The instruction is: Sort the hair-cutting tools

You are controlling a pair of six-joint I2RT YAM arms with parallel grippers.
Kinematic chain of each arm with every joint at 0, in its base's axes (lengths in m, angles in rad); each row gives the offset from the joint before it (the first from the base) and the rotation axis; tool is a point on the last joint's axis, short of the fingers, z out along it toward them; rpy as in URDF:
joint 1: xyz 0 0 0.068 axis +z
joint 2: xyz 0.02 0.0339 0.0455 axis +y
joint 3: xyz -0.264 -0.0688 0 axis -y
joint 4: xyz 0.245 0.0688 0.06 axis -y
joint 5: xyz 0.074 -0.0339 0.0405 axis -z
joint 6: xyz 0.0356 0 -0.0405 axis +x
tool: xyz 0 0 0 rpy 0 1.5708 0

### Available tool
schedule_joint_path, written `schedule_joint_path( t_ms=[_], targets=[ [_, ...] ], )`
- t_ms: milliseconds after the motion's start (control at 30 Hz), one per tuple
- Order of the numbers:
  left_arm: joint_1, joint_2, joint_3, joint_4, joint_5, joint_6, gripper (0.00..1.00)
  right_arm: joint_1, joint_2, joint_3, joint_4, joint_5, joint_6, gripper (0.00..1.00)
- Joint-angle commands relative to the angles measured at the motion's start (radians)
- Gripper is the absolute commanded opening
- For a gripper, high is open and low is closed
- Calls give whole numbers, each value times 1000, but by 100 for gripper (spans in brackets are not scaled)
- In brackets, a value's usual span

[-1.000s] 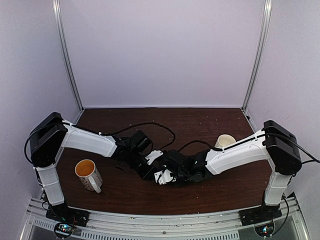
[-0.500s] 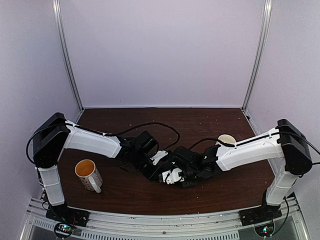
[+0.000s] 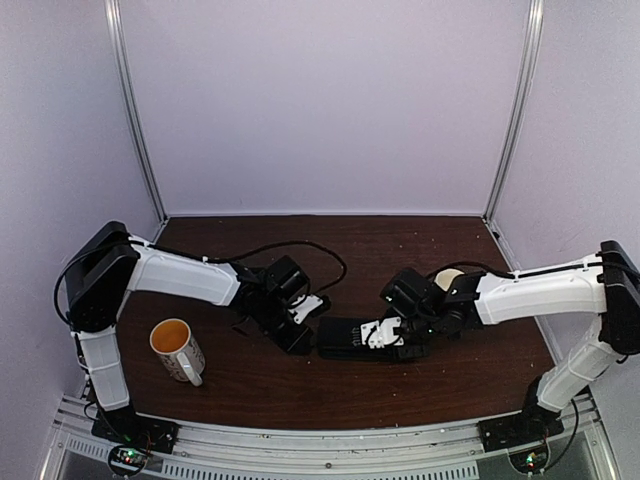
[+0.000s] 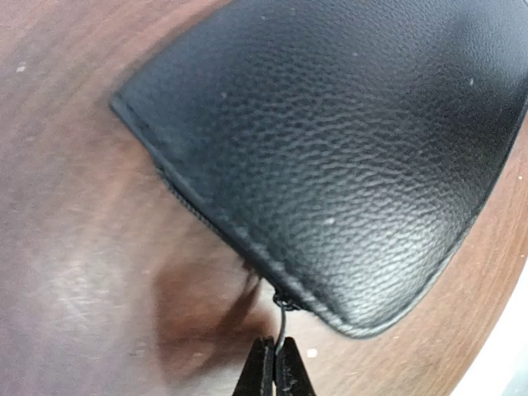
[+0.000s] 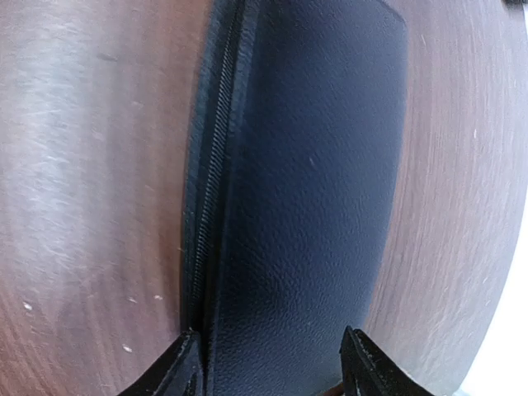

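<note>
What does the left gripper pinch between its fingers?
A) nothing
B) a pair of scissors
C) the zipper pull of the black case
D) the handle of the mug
C: the left gripper is shut on the thin zipper pull at the black case corner.

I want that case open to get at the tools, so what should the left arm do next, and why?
Probably draw the zipper pull along the edge of the black case: the left gripper is shut on it, and the right gripper is still moving, open, over the other end.
</note>
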Motion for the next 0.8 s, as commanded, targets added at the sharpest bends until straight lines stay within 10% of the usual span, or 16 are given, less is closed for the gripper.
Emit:
schedule_joint_path(
  t_ms=[0, 767],
  targets=[
    [42, -19, 17, -72, -83, 36, 0, -88, 29, 12, 8, -9, -38, 58],
    [92, 79, 144, -109, -170, 118, 0, 83, 84, 66, -181, -241, -38, 58]
  ],
)
